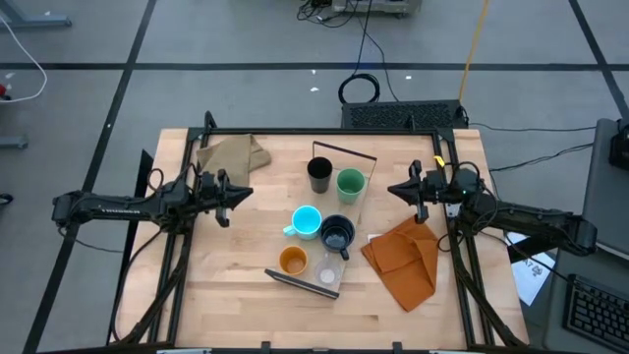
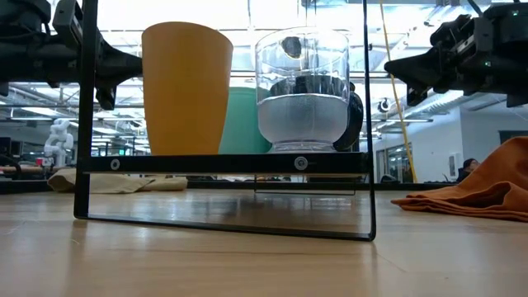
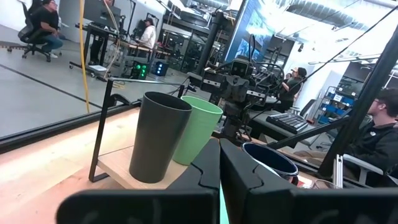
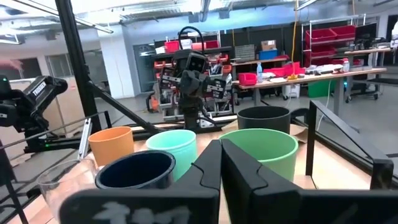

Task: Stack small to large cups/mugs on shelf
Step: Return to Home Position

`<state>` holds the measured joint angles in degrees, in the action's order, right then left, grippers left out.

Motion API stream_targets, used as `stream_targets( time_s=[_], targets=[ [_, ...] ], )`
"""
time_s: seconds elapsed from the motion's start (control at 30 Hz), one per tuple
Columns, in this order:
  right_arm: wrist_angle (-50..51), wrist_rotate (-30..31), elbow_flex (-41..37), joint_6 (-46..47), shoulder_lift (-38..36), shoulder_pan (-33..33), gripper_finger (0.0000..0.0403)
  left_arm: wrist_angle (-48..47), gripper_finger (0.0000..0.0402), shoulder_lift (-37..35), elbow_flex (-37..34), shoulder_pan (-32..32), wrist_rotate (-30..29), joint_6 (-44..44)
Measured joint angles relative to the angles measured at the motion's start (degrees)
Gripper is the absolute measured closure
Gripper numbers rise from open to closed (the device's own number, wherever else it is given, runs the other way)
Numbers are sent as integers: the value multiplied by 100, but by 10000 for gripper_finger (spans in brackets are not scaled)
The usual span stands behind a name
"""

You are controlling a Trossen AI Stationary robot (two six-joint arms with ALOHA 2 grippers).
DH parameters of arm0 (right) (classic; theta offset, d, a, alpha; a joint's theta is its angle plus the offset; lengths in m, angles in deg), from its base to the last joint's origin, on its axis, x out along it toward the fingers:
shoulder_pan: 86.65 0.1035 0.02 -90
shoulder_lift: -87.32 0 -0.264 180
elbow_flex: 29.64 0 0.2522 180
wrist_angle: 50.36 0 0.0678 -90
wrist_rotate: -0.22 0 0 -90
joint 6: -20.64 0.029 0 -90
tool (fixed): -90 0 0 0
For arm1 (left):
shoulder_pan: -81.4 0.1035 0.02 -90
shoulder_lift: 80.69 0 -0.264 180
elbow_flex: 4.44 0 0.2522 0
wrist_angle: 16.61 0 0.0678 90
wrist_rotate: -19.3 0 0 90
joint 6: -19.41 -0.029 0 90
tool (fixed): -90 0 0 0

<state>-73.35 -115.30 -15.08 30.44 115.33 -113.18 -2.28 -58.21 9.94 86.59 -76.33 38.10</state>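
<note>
Cups point(image 1: 337, 234) all stand on the shelf point(image 1: 332, 202) mid-table. I see my left gripper point(image 1: 246, 192) and right gripper point(image 1: 393, 190) clenched, empty, flanking it, well apart.

Shelf point(image 1: 355, 206) running slantwise down the middle of the counter point(image 1: 226, 275), six on it, in pairs. Far end: far-left cup point(image 1: 319, 174) just beside far-right cup point(image 1: 350, 183). Middle: the handled mug point(image 1: 307, 222) just left of the other mug point(image 1: 337, 234). Near end: near-left cup point(image 1: 293, 261), then near-right cup point(image 1: 326, 277) by the end strip. One cloth point(image 1: 234, 152) lies at the far left, the other cloth point(image 1: 403, 261) right of the shelf.
</note>
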Motion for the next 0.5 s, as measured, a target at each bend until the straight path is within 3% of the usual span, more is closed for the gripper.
stream_targets(
  time_s=[0.27,0.5],
  targets=[
    [98,-4,0,2,-526,410,403,-4,372,2,0,0,3,-2],
    [78,-17,0,0,-1233,1167,403,-92,365,-150,0,-52,-7,-2]
  ],
)
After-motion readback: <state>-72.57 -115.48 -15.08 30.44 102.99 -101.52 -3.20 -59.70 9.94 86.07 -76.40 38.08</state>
